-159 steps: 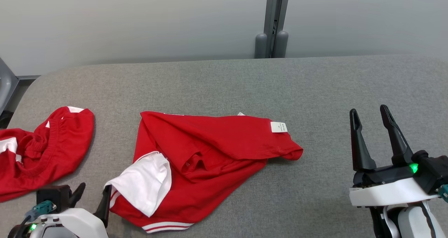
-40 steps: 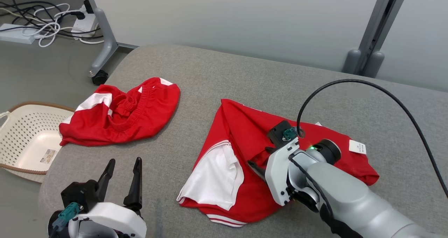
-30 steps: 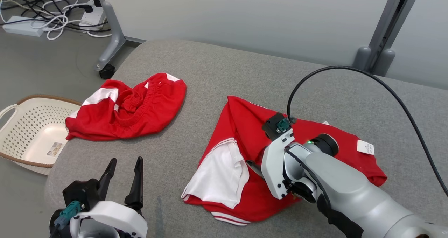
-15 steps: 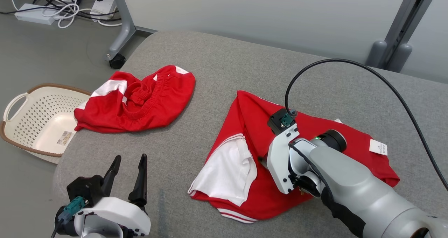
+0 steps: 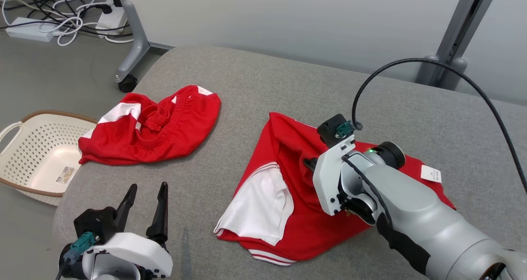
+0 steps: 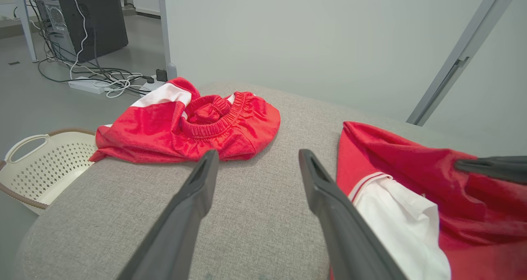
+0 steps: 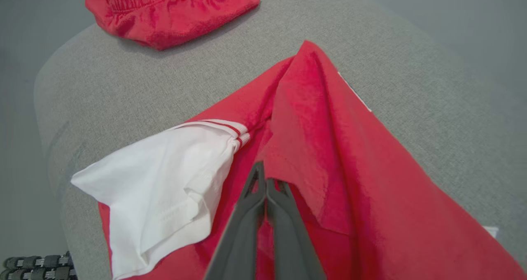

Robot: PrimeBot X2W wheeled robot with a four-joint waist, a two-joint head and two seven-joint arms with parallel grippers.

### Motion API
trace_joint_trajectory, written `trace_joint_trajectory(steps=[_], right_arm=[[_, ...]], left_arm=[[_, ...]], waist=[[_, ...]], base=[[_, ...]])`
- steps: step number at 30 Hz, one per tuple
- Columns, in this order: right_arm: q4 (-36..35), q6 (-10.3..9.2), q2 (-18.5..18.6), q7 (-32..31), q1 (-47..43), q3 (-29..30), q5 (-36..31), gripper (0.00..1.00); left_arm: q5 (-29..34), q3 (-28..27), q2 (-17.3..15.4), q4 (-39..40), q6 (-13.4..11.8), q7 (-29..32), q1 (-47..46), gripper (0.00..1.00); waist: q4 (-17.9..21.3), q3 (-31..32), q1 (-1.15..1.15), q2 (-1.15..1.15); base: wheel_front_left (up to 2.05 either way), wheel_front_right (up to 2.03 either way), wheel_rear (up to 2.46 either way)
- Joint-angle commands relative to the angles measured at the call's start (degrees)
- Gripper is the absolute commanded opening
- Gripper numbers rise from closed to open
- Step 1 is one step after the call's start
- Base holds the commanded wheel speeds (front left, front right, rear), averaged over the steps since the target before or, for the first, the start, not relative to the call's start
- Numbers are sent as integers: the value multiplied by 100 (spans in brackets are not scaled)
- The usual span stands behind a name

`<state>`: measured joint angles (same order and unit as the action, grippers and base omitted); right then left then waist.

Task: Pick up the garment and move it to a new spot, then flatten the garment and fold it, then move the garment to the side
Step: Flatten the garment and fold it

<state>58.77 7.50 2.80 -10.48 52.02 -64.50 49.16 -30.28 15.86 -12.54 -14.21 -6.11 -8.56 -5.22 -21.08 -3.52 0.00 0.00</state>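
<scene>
The right gripper (image 7: 266, 184) is pinched closed on a raised fold of the red shirt (image 5: 304, 230), which lies crumpled on the grey padded table (image 5: 255, 86); the left gripper (image 5: 148, 187) hovers with fingers wide apart. Beside the table, the cream perforated basket (image 5: 29, 156) has a small label (image 5: 66, 175) on its bottom, red shorts (image 5: 156, 127) lying near it.
</scene>
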Motion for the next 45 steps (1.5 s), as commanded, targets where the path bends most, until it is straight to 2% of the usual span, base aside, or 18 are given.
trace_joint_trajectory(steps=[1, 5, 10, 21, 27, 35, 42, 43, 45], right_arm=[[50, -1, 19, 142, 51, 40, 38, 0], [194, -1, 22, 480, 101, 166, 95, 0], [338, -1, 226, 986, 69, 380, 180, 0], [157, -1, 966, 1908, -343, 785, 297, 0], [-210, -1, 1455, 2061, -577, 995, 351, 0], [-785, -1, 2242, 1866, -717, 1170, 26, 0], [-1754, -1, 3079, 1178, -1188, 1517, -204, 0], [-1754, -1, 3079, 1178, -1188, 1517, -204, 0], [-2286, -1, 3376, 842, -1644, 1789, -140, 0]], left_arm=[[-1, -26, -69, 27, -38, 4, 1, 100], [-8, -46, -114, 92, -74, 23, 83, 100], [-1, -40, -176, 201, -136, 69, 154, 100], [9, -78, -328, 490, -290, 182, 359, 100], [-18, -90, -398, 603, -327, 236, 441, 100], [-43, -80, -459, 700, -362, 305, 491, 100], [-62, -73, -487, 734, -414, 335, 599, 100], [-62, -73, -487, 734, -414, 335, 599, 100], [-83, -68, -499, 740, -428, 338, 619, 100]], waist=[[62, 51, 0, 0], [170, 135, 0, 0], [299, 235, 0, 0], [719, 383, 0, 0], [1013, 386, 0, 0], [1431, 357, 0, 0], [1740, 374, 0, 0], [1740, 374, 0, 0], [1839, 370, 0, 0]], base=[[0, 0, 0], [0, 0, 0], [0, 0, 0], [0, 0, 0], [0, 0, 0], [0, 0, 0], [0, 0, 0], [0, 0, 0], [0, 0, 0]])
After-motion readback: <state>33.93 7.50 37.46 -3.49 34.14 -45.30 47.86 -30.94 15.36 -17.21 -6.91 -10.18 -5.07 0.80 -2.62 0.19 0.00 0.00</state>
